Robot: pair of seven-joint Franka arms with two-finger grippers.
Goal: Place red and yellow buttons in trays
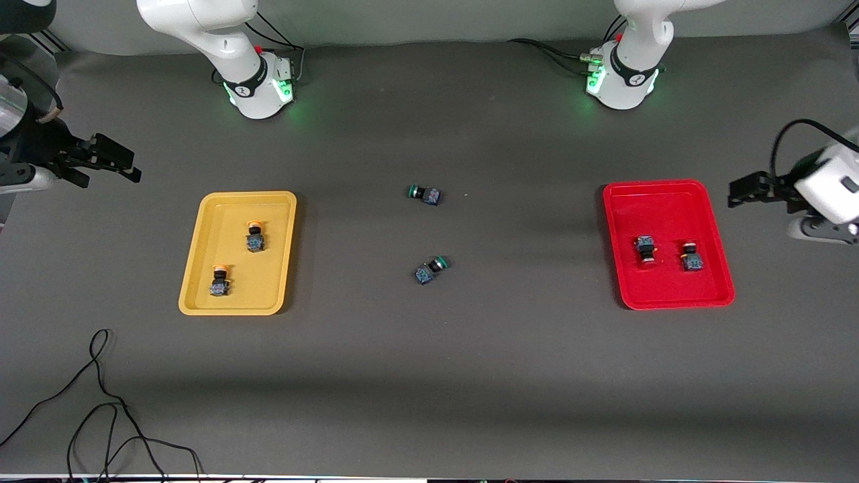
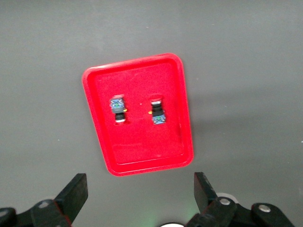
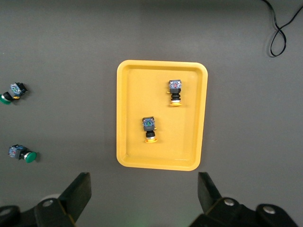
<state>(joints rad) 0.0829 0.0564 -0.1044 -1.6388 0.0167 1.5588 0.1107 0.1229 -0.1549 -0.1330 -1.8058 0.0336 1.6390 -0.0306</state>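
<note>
Front view: yellow tray (image 1: 194,268) sits toward the right arm's end of the worktop (image 1: 429,376), with two yellow buttons (image 1: 254,237) (image 1: 219,281) lying in it, apart from each other. Red tray (image 1: 671,191) sits toward the left arm's end, two red buttons (image 1: 645,249) (image 1: 692,257) in it, side by side, not touching. Two green buttons (image 1: 425,194) (image 1: 431,269) lie on the bare worktop between the trays. Right hand (image 1: 111,161) and left hand (image 1: 745,190) each hang up in the air at their own ends of the worktop, holding nothing. Loose black cable (image 1: 100,402) lies near the front camera.

Left wrist view: left hand (image 2: 140,189) fingers (image 2: 75,191) wide apart, empty, over the worktop beside the red tray (image 2: 182,94); both red buttons (image 2: 118,109) (image 2: 157,111) visible inside.

Right wrist view: right hand (image 3: 144,191) fingers (image 3: 80,189) wide apart, empty, beside the yellow tray (image 3: 124,113); both yellow buttons (image 3: 175,91) (image 3: 150,128) inside, green buttons (image 3: 13,91) (image 3: 22,153) off on the worktop.
</note>
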